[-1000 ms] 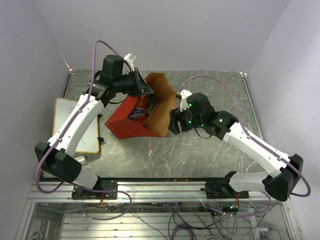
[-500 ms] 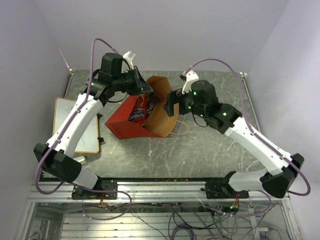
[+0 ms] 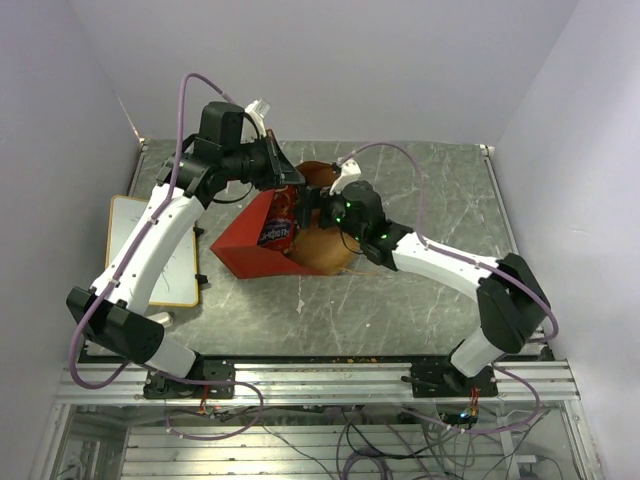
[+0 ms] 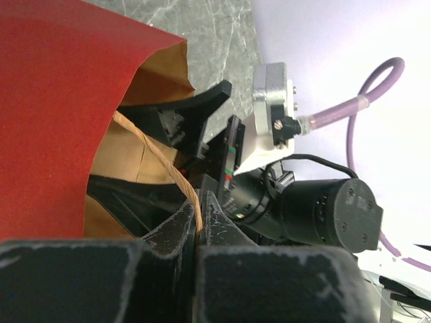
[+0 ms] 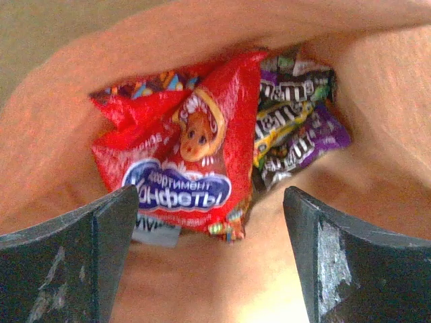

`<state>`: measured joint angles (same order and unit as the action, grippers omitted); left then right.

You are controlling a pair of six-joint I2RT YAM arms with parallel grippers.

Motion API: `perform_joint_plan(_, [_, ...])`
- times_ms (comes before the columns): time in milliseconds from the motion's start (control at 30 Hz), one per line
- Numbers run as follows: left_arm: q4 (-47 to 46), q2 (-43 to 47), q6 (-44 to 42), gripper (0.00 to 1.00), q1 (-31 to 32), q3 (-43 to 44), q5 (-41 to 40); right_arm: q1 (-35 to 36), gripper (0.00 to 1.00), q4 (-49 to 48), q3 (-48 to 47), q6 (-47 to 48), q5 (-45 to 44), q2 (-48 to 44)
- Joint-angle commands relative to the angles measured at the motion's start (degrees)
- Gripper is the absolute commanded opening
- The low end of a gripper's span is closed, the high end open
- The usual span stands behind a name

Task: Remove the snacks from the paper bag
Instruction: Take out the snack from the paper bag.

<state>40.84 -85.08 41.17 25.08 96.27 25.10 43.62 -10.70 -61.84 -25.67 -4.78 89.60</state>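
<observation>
The red paper bag (image 3: 240, 245) lies on its side in the middle of the table, mouth facing right, brown inside (image 3: 325, 245). My left gripper (image 3: 285, 180) is shut on the bag's thin twisted handle (image 4: 158, 161) and holds the mouth up. My right gripper (image 3: 318, 205) is open inside the bag's mouth. In the right wrist view its fingers (image 5: 81, 249) straddle the big red candy bag (image 5: 185, 161) with a blue logo; purple (image 5: 316, 134), dark and yellow candy packets (image 5: 279, 128) lie behind it to the right. The red candy bag also shows from above (image 3: 278, 220).
A yellow-framed whiteboard (image 3: 150, 250) lies at the table's left edge under the left arm. The grey marbled table (image 3: 420, 300) spreads to the right and front of the bag. Purple cables loop over both arms.
My right gripper has swung left and forward from beside the bag into its mouth. My left gripper has kept its hold on the handle, lifting it slightly.
</observation>
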Motion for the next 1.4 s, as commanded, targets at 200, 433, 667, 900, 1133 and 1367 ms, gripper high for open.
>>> perform_joint_plan(200, [2.12, 0.07, 0.21, 0.07, 0.49, 3.12, 1.82, 3.24, 0.88, -30.28, 1.47, 4.83, -6.49, 11.62])
perform_joint_plan(433, [2.63, -0.93, -0.03, 0.07, 0.49, 4.84, 2.6, 3.72, 0.85, -40.03, 1.86, 7.55, -10.39, 19.12])
perform_joint_plan(667, [4.72, -2.43, -1.43, 0.07, 0.5, 7.03, 3.22, 3.28, 0.82, -47.23, -0.07, 9.7, -7.24, 25.38])
perform_joint_plan(900, [5.23, -2.78, -2.09, 0.07, 0.5, 7.34, 3.89, 2.1, 0.85, -45.59, -5.95, 6.03, -7.61, 30.84])
perform_joint_plan(1133, [5.26, -3.3, -2.28, 0.07, 0.47, 7.53, 4.26, 0.99, 0.79, -43.45, -11.93, 6.2, -7.49, 35.24])
perform_joint_plan(1367, [6.53, -3.22, -3.02, 0.07, 0.11, 8.45, 2.59, -0.17, 0.32, -40.55, -13.79, 7.85, -2.22, 34.53])
